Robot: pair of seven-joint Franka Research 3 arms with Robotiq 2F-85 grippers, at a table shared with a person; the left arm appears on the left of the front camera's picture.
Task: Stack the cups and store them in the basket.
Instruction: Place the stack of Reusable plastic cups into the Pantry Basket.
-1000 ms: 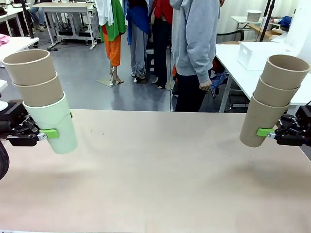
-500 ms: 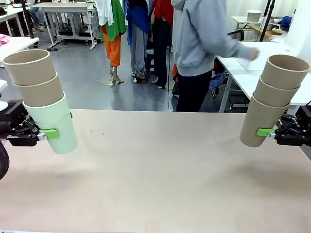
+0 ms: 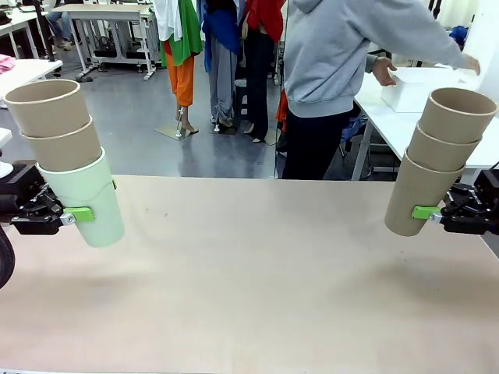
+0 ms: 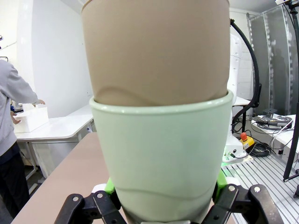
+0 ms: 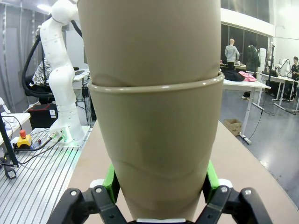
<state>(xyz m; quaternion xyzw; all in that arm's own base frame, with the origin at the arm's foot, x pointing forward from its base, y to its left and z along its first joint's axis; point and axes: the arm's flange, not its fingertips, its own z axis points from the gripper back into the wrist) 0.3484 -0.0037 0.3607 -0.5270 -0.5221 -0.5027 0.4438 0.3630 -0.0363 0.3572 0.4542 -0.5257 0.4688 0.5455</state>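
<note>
My left gripper is shut on a pale mint-green cup held tilted above the table's left side, with two tan cups nested in it. In the left wrist view the green pads clamp the mint cup. My right gripper is shut on the lowest cup of a tilted stack of three tan cups above the table's right edge; the right wrist view shows that stack between the pads. The white basket stands on a far table at the back right, with the person's hands on it.
The tan tabletop lies bare between the two stacks. The person in a grey hoodie stands past the far edge, turned toward the back-right white table. A robot base stands beside the table.
The person has turned right and reached both hands to the white basket on the back table. Both arms and their cup stacks have stayed still.
</note>
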